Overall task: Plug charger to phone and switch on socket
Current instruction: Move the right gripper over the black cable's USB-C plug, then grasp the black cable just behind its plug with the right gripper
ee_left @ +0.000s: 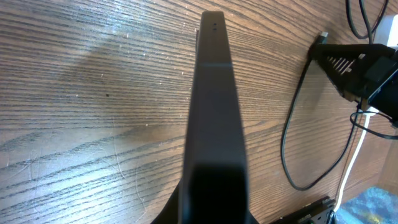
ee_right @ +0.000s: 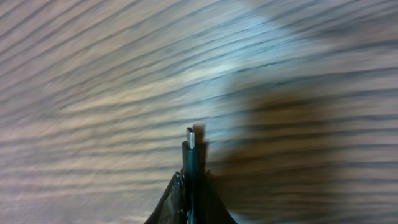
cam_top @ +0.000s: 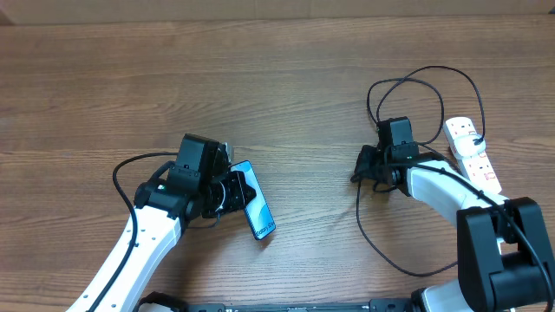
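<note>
Left gripper (cam_top: 234, 192) is clamped tight on the phone (cam_top: 257, 210), left of table (cam_top: 104, 78) centre; the phone is tilted with its screen partly up, and whether its lower edge touches the wood is unclear. Right gripper (cam_top: 358, 166) is pinched fully closed on the charger (ee_right: 192, 157) just behind its metal tip (ee_right: 191, 137), which pokes out past the fingers, well apart from the phone. The black cable loops back to the socket (cam_top: 471, 149) at the far right.

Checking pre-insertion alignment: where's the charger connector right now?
The charger connector sits pinched in the right tool, metal tip sticking out; overhead it's right of centre, aimed toward the back of the table, not at the phone in the left tool.
</note>
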